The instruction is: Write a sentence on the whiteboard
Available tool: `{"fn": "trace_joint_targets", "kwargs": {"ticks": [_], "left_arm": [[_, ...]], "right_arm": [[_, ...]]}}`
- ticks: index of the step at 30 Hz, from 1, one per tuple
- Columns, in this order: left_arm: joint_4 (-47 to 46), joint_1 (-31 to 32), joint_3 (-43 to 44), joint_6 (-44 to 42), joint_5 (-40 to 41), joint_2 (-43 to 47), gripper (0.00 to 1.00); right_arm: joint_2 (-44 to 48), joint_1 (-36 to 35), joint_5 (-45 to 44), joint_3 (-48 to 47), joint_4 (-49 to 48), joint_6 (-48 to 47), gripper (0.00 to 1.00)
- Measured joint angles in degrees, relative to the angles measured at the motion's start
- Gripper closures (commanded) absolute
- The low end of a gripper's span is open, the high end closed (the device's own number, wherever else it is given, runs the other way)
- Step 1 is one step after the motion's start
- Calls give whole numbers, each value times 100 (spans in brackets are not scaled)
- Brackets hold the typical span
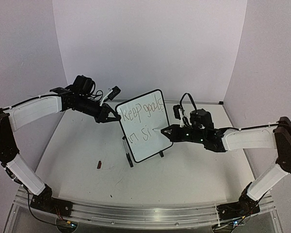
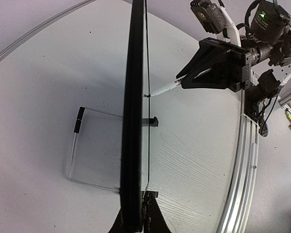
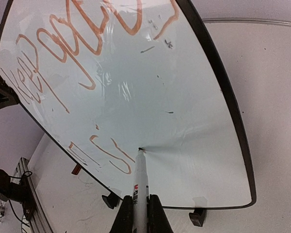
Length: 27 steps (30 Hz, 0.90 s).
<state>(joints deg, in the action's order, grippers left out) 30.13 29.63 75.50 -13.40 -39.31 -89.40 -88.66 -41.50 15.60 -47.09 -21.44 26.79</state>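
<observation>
Closest to the right wrist camera is the marker, a white barrel pinched between the closed fingers of the right gripper. It points straight ahead, so the arm can steer the nib like a pen. The tip touches the whiteboard partway along the second line of writing.

The sentence is unfinished. "Keep goals" fills the top line and only "in si" stands below, with the nib resting just past the last stroke, so the next letter looks to be the step in hand. The ink looks orange-brown close up and dark from above.

The board stands near upright on its two black feet at the middle of the table, its face turned toward the right arm. The left gripper is clamped on the board's far edge. It is probably there as a brace, since a light board on small feet would likely slide or tip under the pen's push.

A small dark cap, probably the marker's, lies on the table well apart from the board on the left.
</observation>
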Motion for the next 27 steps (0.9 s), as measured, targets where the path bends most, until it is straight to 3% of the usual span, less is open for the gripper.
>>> {"fn": "trace_joint_targets", "kwargs": {"ticks": [11, 27], "left_arm": [[4, -4, 0, 19, -2, -5, 100], [-15, -4, 0, 19, -15, -31, 100]], "right_arm": [[-177, 0, 358, -169, -123, -23, 100], [-166, 0, 206, 41, -55, -20, 100]]}}
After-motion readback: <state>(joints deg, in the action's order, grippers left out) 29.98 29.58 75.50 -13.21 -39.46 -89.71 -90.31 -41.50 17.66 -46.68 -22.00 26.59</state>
